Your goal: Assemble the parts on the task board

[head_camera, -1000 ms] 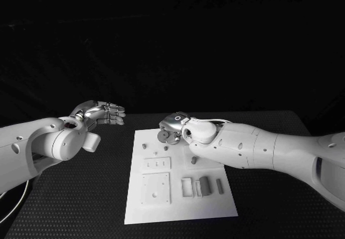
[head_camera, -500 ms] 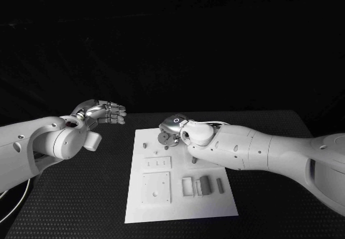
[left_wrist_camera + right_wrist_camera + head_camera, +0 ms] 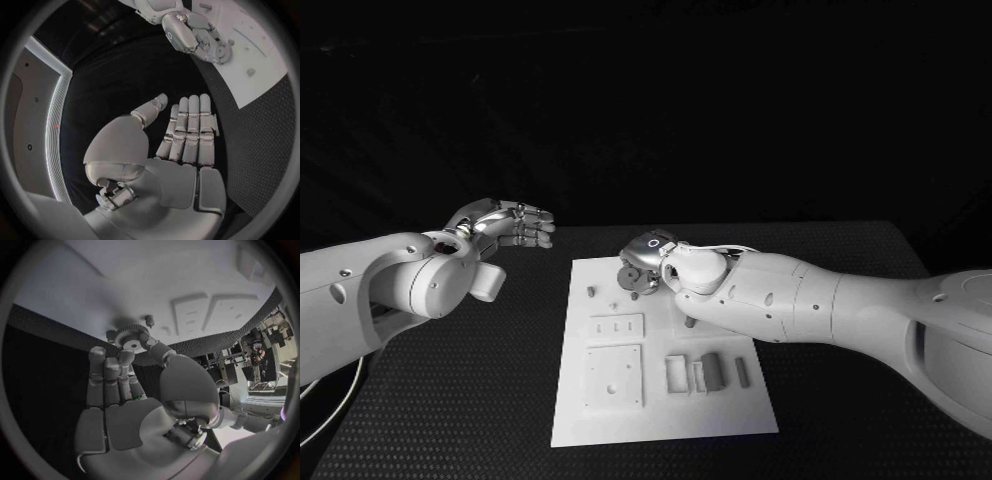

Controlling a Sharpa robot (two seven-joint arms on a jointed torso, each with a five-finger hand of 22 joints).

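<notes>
The right robot hand is held over the far end of the task board, and a small round gear-like part is pinched between its thumb and fingertips, as is seen in the right wrist view; the toothed rim of the part is turned towards the board, close above the board's surface. Just in front of the held part, a small peg is seen standing on the board. The left robot hand is kept raised off to the side of the board, above the dark surface, well apart from the right robot hand; nothing is held in it, and in the left wrist view its fingers are shown extended side by side with the thumb set apart. Nearer the robot than the right robot hand, further parts are laid on the board: a small flat plate, a larger flat plate just in front of it, and a group of narrow upright pieces beside the larger plate. Whether the gear-like part is touching the board cannot be told.
</notes>
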